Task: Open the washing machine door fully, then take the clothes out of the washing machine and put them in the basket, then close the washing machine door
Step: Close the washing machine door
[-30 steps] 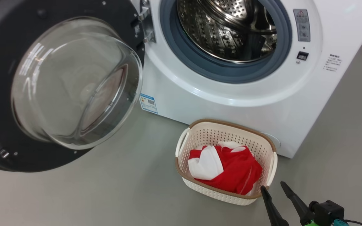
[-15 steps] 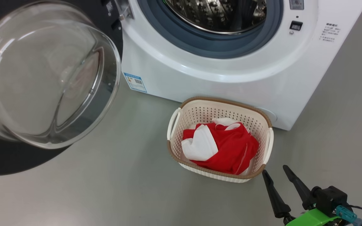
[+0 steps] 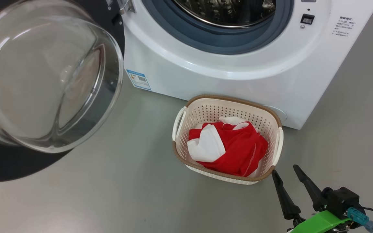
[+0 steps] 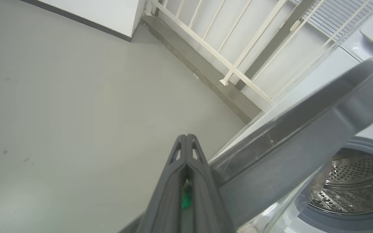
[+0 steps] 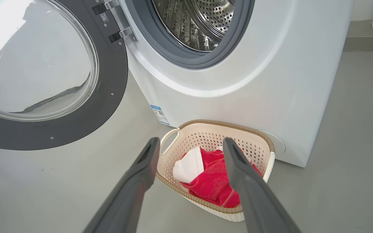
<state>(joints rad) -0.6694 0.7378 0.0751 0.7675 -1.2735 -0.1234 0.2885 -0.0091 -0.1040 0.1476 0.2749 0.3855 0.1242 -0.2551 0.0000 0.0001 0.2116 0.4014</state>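
The washing machine [image 3: 238, 84] stands with its steel drum [image 5: 199, 22] showing no clothes. The washing machine door [image 3: 44, 81] hangs wide open to the left, its glass bowl bulging toward me. On the floor before the machine sits the basket [image 3: 231, 97], and the red and white clothes [image 3: 238, 149] lie heaped inside it. My right gripper [image 3: 285, 171] is open and holds nothing, just off the basket's near right corner; in the right wrist view the right gripper [image 5: 191, 140] frames the basket [image 5: 225, 124]. My left gripper [image 4: 186, 139] is shut, close beside the door's grey outer edge [image 4: 303, 129].
Grey floor spreads around the machine and the basket. A white railing [image 4: 238, 58] and a wall run behind the machine in the left wrist view. A blue label sticker [image 3: 138, 79] marks the machine's lower left front.
The head camera has moved, shifting the whole picture up and making the door loom larger at the left. The right gripper stays open by the basket's corner; the clothes lie unchanged.
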